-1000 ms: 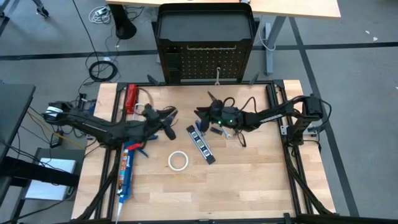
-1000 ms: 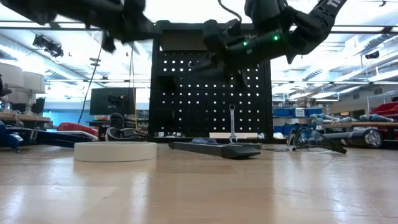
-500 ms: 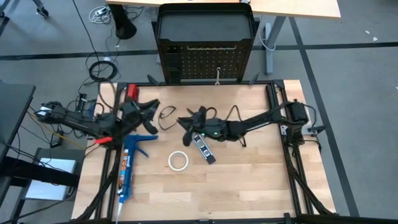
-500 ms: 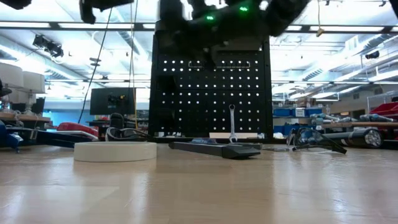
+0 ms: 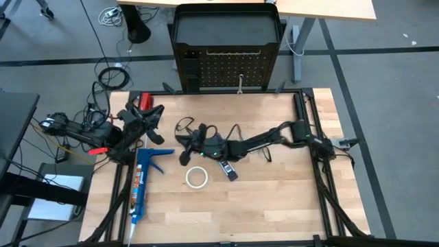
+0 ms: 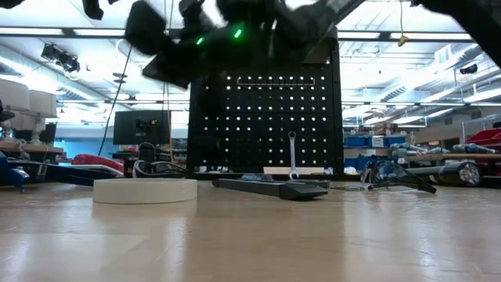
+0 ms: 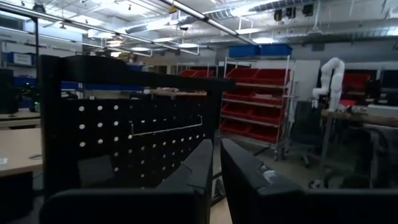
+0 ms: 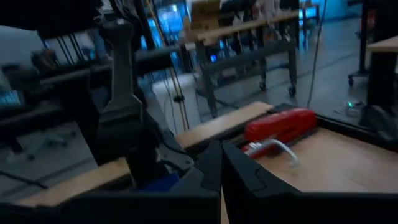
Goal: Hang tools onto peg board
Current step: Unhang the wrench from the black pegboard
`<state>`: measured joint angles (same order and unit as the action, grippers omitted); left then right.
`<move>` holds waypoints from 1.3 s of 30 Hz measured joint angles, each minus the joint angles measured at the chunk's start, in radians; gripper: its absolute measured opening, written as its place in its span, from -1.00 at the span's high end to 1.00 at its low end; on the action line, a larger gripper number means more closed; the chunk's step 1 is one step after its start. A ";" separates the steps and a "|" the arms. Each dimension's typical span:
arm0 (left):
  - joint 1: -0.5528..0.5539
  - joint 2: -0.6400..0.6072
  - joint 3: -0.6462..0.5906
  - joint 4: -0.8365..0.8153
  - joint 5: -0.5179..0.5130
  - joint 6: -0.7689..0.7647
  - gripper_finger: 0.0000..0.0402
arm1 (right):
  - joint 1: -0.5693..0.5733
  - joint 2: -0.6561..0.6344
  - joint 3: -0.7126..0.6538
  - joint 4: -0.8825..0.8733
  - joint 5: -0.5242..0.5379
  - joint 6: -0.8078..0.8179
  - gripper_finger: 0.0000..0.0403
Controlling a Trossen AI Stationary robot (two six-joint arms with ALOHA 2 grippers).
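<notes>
I see my left gripper [image 5: 152, 115] at the table's left edge near the red-handled tool [image 5: 145, 104], fingers nearly together, empty. Right gripper [image 5: 186, 140] hangs mid-table, closed, empty. White tape roll [image 5: 197, 177] lies nearby; one silver wrench [image 5: 240, 84] hangs on the black perforated peg board [image 5: 226, 65].

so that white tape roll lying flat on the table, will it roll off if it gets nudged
Probably not. The tape roll lies flat on its side on the table, so a nudge should slide it, not roll it. It looks like a thin hollow ring, so likely light and easily shoved. Stood on edge, it could well roll.
</notes>
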<state>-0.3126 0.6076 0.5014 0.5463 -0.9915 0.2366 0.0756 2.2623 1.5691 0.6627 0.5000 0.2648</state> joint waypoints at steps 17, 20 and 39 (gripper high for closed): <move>-0.019 0.000 0.000 -0.075 -0.041 -0.005 0.82 | -0.038 0.345 0.227 0.223 -0.032 -0.011 0.94; -0.019 0.000 0.000 -0.075 -0.041 -0.005 0.82 | -0.065 0.341 0.252 0.206 -0.114 -0.031 0.92; -0.019 0.000 0.000 -0.097 -0.056 -0.006 0.82 | -0.267 0.340 0.266 -0.016 -0.044 0.036 0.74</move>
<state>-0.3313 0.6075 0.5014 0.4496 -1.0477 0.2302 -0.1909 2.6022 1.8347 0.6468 0.4557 0.3009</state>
